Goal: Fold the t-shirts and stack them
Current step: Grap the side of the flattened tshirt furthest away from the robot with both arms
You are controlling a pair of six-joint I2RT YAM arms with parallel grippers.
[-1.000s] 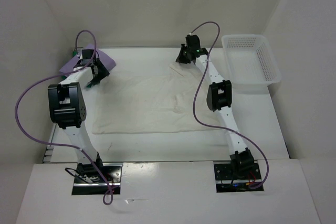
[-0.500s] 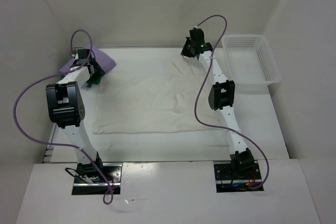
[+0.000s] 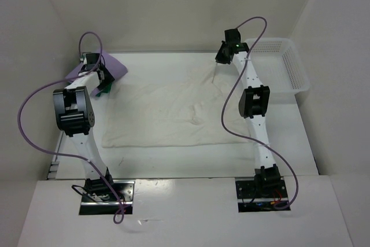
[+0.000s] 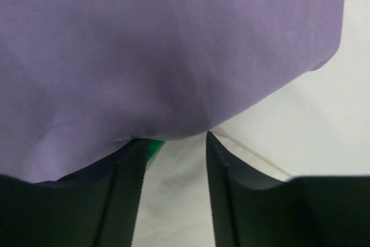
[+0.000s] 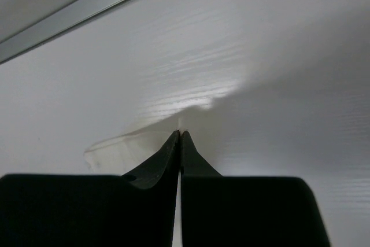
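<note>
The cream-white t-shirt (image 3: pixel 162 114) lies spread flat across the middle of the table. My right gripper (image 3: pixel 222 59) is shut on its far right corner and holds it up, so a thin strip of cloth hangs below; in the right wrist view the jaws (image 5: pixel 180 133) pinch that cream cloth. The lavender-purple t-shirt (image 3: pixel 114 64) lies folded at the far left and fills the top of the left wrist view (image 4: pixel 162 50). A bit of the bright green t-shirt (image 3: pixel 103 90) shows beneath it and also in the left wrist view (image 4: pixel 151 149). My left gripper (image 3: pixel 102 79) is open at the purple shirt's edge (image 4: pixel 176 137).
A white plastic lattice basket (image 3: pixel 300 85) stands at the far right, close beside my right gripper. White walls enclose the table at the back and on both sides. The arms' purple cables loop above the table.
My right gripper has moved right and up toward the basket, pulling the cream shirt's far right corner with it. My left gripper has shifted slightly toward the purple shirt.
</note>
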